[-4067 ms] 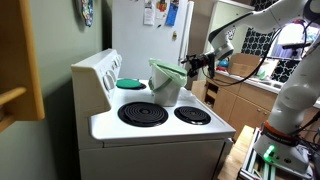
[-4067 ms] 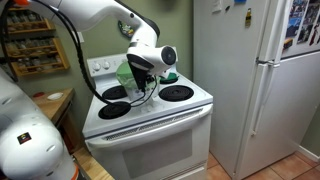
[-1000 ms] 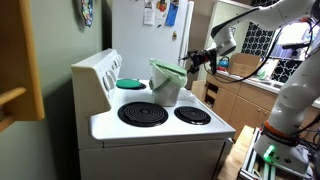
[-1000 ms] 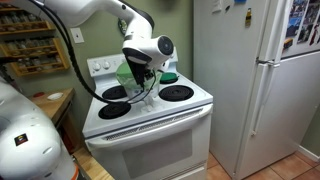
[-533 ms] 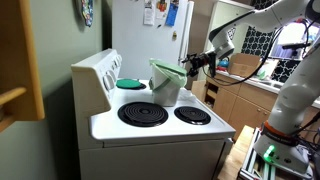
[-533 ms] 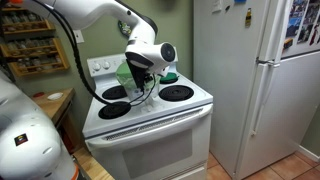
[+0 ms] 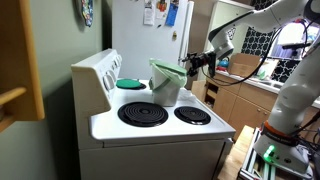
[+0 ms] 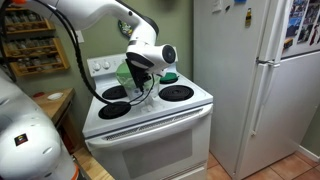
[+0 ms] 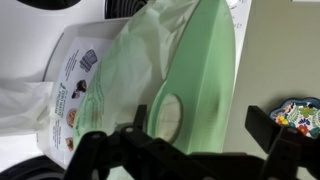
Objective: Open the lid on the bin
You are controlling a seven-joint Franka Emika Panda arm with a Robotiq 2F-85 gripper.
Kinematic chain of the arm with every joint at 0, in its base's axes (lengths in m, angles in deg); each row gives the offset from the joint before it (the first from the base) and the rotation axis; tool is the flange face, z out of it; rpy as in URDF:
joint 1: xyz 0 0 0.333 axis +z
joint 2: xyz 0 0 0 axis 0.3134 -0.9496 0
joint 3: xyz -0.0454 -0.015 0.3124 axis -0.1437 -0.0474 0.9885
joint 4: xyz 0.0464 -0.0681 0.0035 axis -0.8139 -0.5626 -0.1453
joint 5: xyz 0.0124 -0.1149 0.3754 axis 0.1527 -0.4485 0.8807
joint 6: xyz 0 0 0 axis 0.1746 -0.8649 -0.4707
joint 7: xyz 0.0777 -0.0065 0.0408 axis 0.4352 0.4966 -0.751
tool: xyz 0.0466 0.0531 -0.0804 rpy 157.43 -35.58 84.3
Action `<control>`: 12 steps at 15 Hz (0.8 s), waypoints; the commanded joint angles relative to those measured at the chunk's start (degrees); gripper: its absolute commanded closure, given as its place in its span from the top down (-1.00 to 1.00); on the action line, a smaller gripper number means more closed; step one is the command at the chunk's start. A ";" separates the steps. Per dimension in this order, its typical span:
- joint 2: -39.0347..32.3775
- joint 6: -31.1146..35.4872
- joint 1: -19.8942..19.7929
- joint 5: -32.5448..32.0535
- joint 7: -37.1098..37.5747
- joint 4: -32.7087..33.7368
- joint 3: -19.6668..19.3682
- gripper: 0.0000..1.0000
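Observation:
The bin (image 7: 169, 90) is a small pale tapering waste bin standing on the white stove between the burners. Its light-green lid (image 7: 164, 68) lies tilted over the top. In the wrist view the lid (image 9: 200, 70) fills the middle and the bin's pale labelled wall (image 9: 85, 85) is to its left. My gripper (image 7: 188, 63) is at the lid's edge on the side away from the stove's back panel. Its dark fingers (image 9: 200, 140) are spread wide with the lid's edge between them, not clamped. In an exterior view the wrist (image 8: 150, 58) hides most of the bin (image 8: 124, 74).
A round teal dish (image 7: 131, 83) sits on a back burner, also seen in an exterior view (image 8: 170, 76). The stove's raised back panel (image 7: 96, 72) is behind the bin. A white fridge (image 8: 250, 80) stands beside the stove. Kitchen counters (image 7: 235, 80) lie beyond.
The gripper is still at the lid's edge. The lid and bin look unchanged.

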 commanded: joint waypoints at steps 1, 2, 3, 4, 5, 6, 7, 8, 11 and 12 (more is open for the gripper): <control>0.55 -2.41 -0.61 0.87 -1.04 -0.28 -0.54 1.00; 0.64 -2.40 -0.67 0.78 -1.10 -0.33 -0.58 1.00; 0.92 -2.44 -0.69 0.69 -0.89 -0.41 -0.58 1.00; 1.26 -2.35 -0.72 0.62 -0.70 -0.48 -0.59 1.00; 1.62 -2.51 -0.75 0.62 -0.75 -0.50 -0.67 1.00; 2.11 -2.41 -0.83 0.51 -0.59 -0.56 -0.70 1.00; 2.55 -2.48 -0.90 0.33 -0.51 -0.60 -0.73 1.00; 3.11 -2.42 -1.02 0.33 -0.13 -0.70 -0.77 1.00; 3.96 -2.65 -1.16 0.31 0.12 -0.53 -0.87 1.00; 4.05 -2.63 -1.21 0.39 0.00 -0.33 -0.88 1.00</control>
